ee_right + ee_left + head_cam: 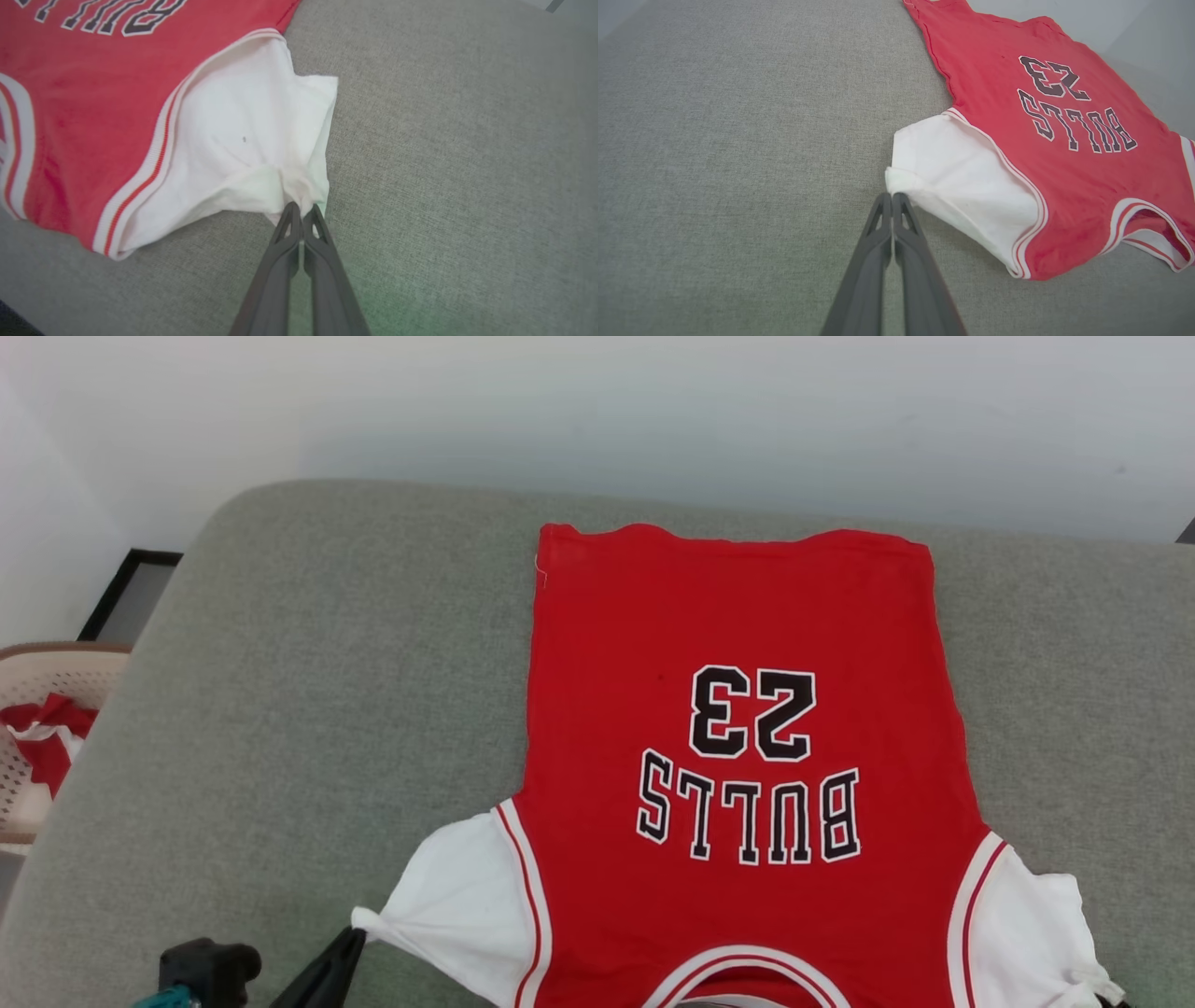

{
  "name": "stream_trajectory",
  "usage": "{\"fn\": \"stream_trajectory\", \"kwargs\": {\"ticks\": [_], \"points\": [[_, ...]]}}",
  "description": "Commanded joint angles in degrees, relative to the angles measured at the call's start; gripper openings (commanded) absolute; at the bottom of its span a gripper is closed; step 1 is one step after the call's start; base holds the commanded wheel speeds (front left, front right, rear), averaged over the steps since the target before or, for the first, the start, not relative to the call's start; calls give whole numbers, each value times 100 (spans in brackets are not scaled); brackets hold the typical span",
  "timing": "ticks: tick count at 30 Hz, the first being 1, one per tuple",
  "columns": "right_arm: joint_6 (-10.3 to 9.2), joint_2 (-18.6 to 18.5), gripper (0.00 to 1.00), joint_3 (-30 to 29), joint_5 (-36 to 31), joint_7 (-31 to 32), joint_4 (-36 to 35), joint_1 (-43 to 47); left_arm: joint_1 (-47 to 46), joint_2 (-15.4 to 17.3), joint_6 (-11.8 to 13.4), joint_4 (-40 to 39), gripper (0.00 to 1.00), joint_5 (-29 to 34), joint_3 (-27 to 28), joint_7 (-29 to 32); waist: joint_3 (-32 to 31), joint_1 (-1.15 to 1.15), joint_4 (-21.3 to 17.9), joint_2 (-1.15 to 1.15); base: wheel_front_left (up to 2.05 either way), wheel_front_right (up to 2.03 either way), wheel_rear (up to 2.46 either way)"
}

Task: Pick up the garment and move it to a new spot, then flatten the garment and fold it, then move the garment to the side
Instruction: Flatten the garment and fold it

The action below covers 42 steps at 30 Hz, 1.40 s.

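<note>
Both claws are clamped fully shut, each on a tiny pinch of white cloth. The left claw (893,195) has the corner of the left sleeve (952,168), and the right claw (301,207) has the bunched edge of the right sleeve (252,126). That's my worry: a bite that thin could slip out if they tug outward, and an uneven pull would probably skew everything. The jersey (747,616) lies spread on the grey cushion (308,709), print up, BULLS 23 upside down from the head view, hem at the far side, body pretty smooth, sleeves drawn into points
</note>
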Motion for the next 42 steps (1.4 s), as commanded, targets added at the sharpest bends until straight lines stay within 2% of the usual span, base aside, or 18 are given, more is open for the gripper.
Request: {"fn": "stream_trajectory", "kwargs": {"ticks": [1, 3, 4, 6, 7, 8, 13, 21, 23, 28, 31, 34, 35, 39, 42], "points": [[-6, -22, 0, 55, 146, 144, 46, -125, -55, -45, -14, 16, 0, 48, 21, 1, 43, 0, 3, 0, 0, 0, 0], [-6, -68, 0, 194, 178, 323, 45, -216, -82, -82, -32, 36, 0, 75, 21, 1, 68, 0, 7, 0, 0, 0, 0], [-6, -77, 7, 216, 240, 421, 68, -270, -96, -96, -39, 44, 0, 86, 27, 1, 80, 0, 4, 0, 0, 0, 0], [-6, -127, 40, 325, 292, 582, 36, -339, -116, -131, -50, 56, 0, 93, 27, 1, 95, 0, 5, 0, 0, 0, 0], [-6, -153, 93, 331, 319, 637, 9, -385, -118, -150, -55, 63, 0, 95, 30, 1, 99, 0, 3, 0, 0, 0, 0], [-6, -190, 100, 352, 356, 729, -17, -397, -120, -166, -51, 71, 0, 102, 33, 1, 101, 0, -1, 0, 0, 0, 0], [-6, -423, 100, 422, 595, 1265, -320, -409, -57, -240, -36, 87, 0, 120, 98, 1, 109, 0, -63, 0, 0, 0, 0], [-6, -690, 100, -32, 1329, 2085, -1334, -445, 18, -356, -90, 103, 0, 205, 220, 1, 113, 0, -99, 0, 0, 0, 0], [-5, -677, 100, -261, 1438, 2264, -1627, -595, 8, -392, -101, 91, 0, 239, 245, 1, 147, 0, -81, 0, 0, 0, 0], [-5, -480, 100, -639, 1228, 2786, -2046, -1234, -170, -509, -148, 119, 0, 345, 196, 1, 305, 0, 53, 0, 0, 0, 0], [-6, -310, 100, -623, 1037, 3031, -1930, -1957, -310, -605, -192, 144, 0, 419, 153, 6, 444, 0, 167, 0, 0, 0, 0], [-6, -167, 100, -578, 820, 3173, -1447, -2758, -511, -720, -283, 187, 0, 519, 87, 37, 594, 0, 356, 0, 0, 0, 0], [-6, -167, 100, -578, 820, 3173, -1447, -2758, -511, -720, -283, 187, 0, 519, 87, 37, 594, 0, 356, 0, 0, 0, 0], [-6, -2, 100, -499, 619, 3291, -552, -3797, -843, -940, -475, 322, 0, 651, -85, 120, 817, 0, 731, 0, 0, 0, 0], [-6, -14, 100, -428, 485, 3399, 132, -4502, -1098, -1135, -640, 446, 0, 732, -201, 162, 1006, 0, 1013, 0, 0, 0, 0]]}}
